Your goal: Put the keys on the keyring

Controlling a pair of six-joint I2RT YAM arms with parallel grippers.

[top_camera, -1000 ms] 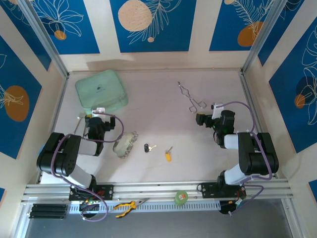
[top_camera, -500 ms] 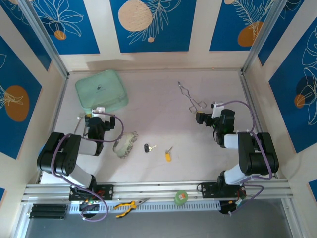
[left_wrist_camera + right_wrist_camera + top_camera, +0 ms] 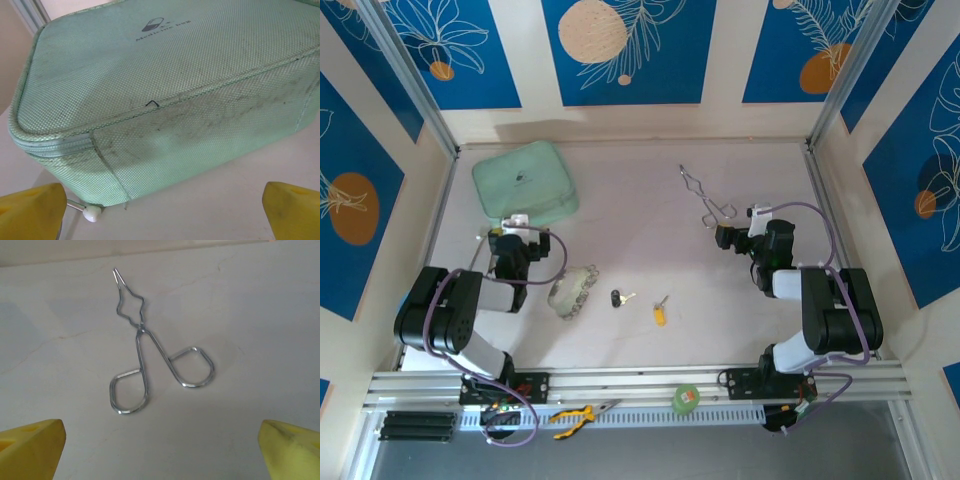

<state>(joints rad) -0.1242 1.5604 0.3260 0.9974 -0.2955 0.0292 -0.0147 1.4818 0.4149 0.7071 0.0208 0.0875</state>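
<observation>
Left pincer [image 3: 510, 242] and right pincer [image 3: 724, 238] both wide, empty, nothing picked up yet. Keyring [image 3: 572, 288] near the left pincer, keys [image 3: 617, 298] between the two. Next, probably: reach and grasp.

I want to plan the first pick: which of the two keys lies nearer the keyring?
The black-headed key. It lies just right of the keyring, between it and the yellow-headed key, which sits farther right and slightly closer to the arm bases.
</observation>
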